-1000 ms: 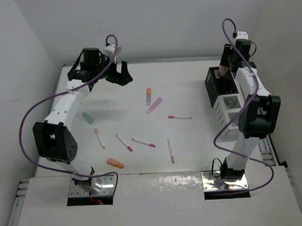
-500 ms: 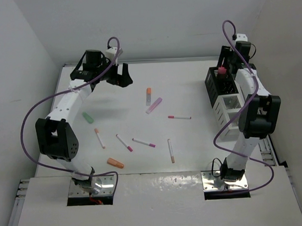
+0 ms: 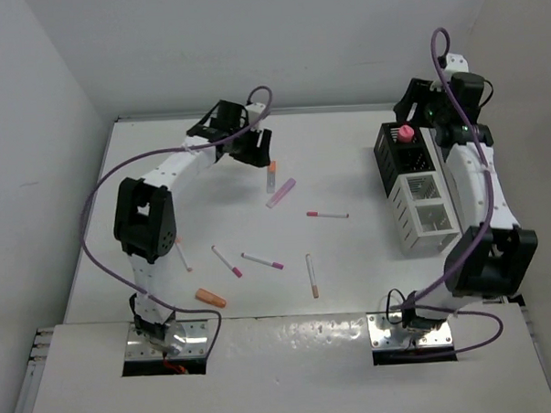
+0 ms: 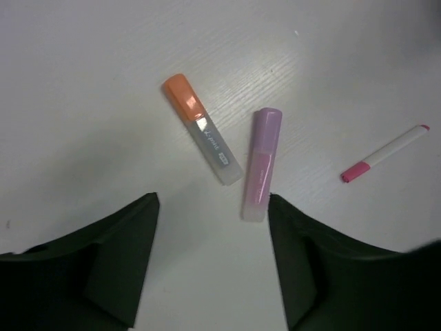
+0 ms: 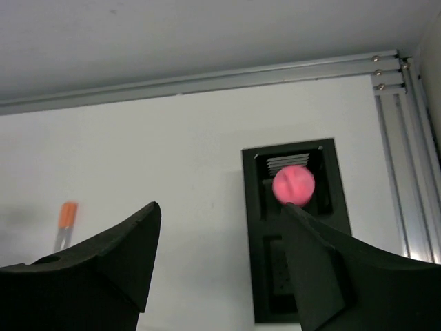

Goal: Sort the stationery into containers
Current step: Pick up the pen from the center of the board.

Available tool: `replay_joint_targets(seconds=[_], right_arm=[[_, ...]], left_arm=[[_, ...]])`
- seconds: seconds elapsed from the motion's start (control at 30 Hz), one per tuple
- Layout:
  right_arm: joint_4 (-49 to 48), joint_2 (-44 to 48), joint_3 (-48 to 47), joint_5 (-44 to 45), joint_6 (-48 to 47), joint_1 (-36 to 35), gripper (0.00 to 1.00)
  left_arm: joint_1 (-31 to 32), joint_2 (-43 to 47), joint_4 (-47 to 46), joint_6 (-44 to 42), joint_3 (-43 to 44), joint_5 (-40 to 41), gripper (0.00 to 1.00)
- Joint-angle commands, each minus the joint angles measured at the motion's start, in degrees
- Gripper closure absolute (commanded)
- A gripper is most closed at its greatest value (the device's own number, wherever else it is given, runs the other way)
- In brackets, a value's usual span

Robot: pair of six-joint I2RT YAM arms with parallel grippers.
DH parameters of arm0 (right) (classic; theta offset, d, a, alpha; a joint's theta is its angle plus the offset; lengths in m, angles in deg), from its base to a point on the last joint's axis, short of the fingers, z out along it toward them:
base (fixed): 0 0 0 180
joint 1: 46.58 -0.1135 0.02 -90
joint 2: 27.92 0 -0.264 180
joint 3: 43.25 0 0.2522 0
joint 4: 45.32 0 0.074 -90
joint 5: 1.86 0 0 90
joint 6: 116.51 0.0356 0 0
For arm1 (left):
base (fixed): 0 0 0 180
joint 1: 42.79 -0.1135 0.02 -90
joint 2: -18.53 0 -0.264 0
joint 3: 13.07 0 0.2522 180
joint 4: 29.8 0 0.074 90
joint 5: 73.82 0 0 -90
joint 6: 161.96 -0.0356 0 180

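Orange-capped highlighter [image 4: 203,131], lilac highlighter [image 4: 260,162]: lying side by side on the counter [image 4: 69,69]; likely light, stiff, slick; best taken mid-barrel. Left fingers [image 4: 117,262] hovering apart above them; right fingers [image 5: 103,255] hanging apart, empty.

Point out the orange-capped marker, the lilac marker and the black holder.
orange-capped marker [image 4: 203,131], left wrist view, middle of barrel
lilac marker [image 4: 260,165], left wrist view, middle of body
black holder [image 5: 256,224], right wrist view, left rim

A white table [image 3: 360,258] with a faint wood grain (clearest in the left wrist view) stands boxed in by a pale grey back wall [image 3: 287,41] and two side walls [image 3: 25,135]. A metal rail [image 5: 406,138] runs along its right edge. The light is soft and even.
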Motion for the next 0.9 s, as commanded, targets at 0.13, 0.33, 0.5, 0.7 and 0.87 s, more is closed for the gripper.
replay_joint_targets(seconds=[0.13,0.33,0.5,0.7,0.87], right_arm=[[3.2,13.2,13.7,-7.5,0.3,0.0,0.30],[5.9,15.6,16.4,-9.2,-0.2,0.0,0.30],[7.6,15.8,16.5,-10.8,0.1,0.0,0.31],[8.8,16.5,16.3,-11.4,-1.1,-1.2,0.31],[9.8,16.4,14.5,-13.3,-1.3,-3.7,0.31]], left_arm=[[6.0,-10.8,0.5,5.0,7.9,12.0,0.41],[6.9,-17.2,1.0,7.1,12.3,17.1,0.45],[7.3,-20.8,0.9,7.2,13.4,19.5,0.49],[6.9,-22.4,0.4,5.7,13.3,19.1,0.64],[4.7,-20.8,0.5,4.8,12.6,13.7,0.93]])
